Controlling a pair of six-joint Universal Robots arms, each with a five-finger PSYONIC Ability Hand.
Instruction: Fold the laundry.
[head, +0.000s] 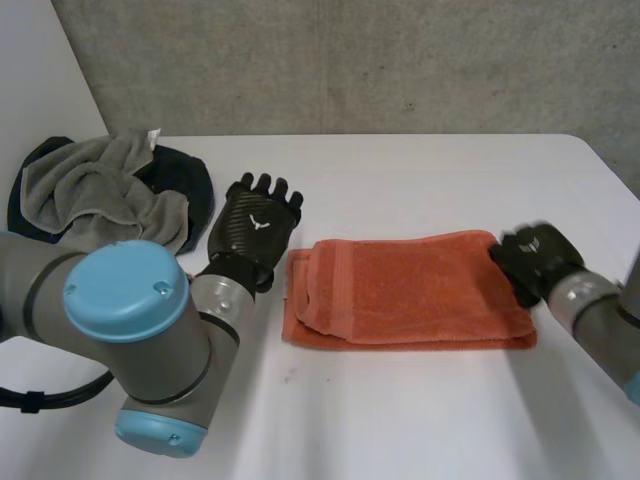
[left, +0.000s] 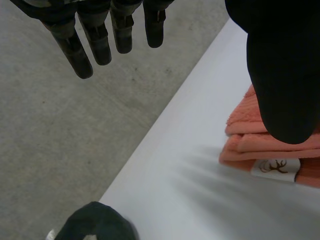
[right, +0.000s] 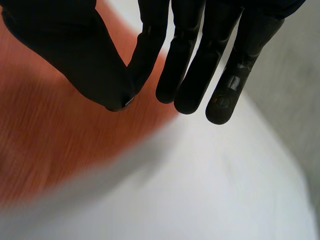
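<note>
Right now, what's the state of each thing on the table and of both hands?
orange towel: folded, flat on the table.
grey towel: crumpled, unfolded, on a dark cloth.
left hand: open, beside the orange towel's end.
right hand: partly closed, at its other end.

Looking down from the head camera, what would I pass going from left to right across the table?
Pile of grey and dark laundry → left hand → folded orange towel → right hand, at the towel's right end.
</note>
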